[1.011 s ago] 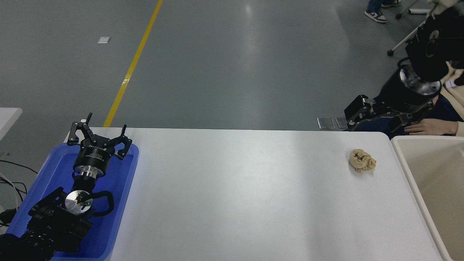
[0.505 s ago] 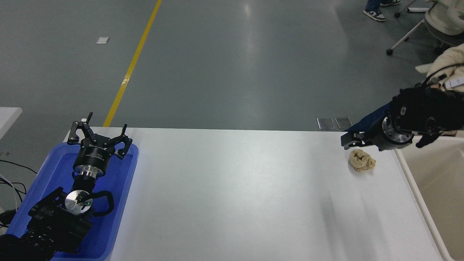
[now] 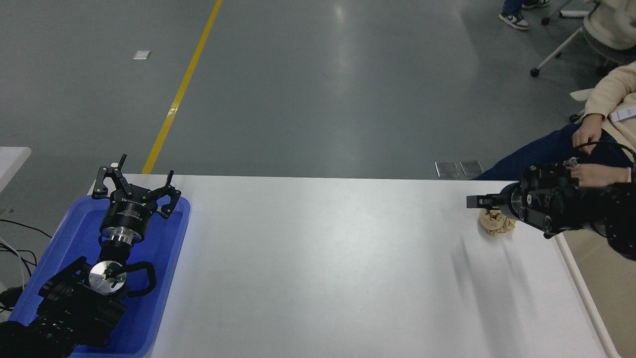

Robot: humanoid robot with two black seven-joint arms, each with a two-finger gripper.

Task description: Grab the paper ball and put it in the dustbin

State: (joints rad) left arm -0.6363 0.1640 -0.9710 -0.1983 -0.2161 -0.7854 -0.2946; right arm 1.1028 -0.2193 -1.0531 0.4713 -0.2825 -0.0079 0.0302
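The paper ball [image 3: 495, 223], a tan wrinkly wad, lies on the white table [image 3: 323, 258] near its far right corner. My right gripper [image 3: 471, 201] reaches in from the right edge, pointing left. It hovers just above and behind the ball and hides the ball's top right part. Whether it is open or shut does not show. The cream dustbin [image 3: 580, 286] stands at the table's right side; only its left rim and part of its inside show. My left gripper [image 3: 135, 188] is open and parked over a blue tray.
The shallow blue tray [image 3: 164, 278] sits at the table's left end under the left arm. A seated person in a cream sleeve [image 3: 608, 92] and blue trousers is at the far right, hands [image 3: 586, 133] close behind my right arm.
My right arm has come down from high at the far right and swung forward. It now sits low over the paper ball. The ball has not moved. The left arm is still.
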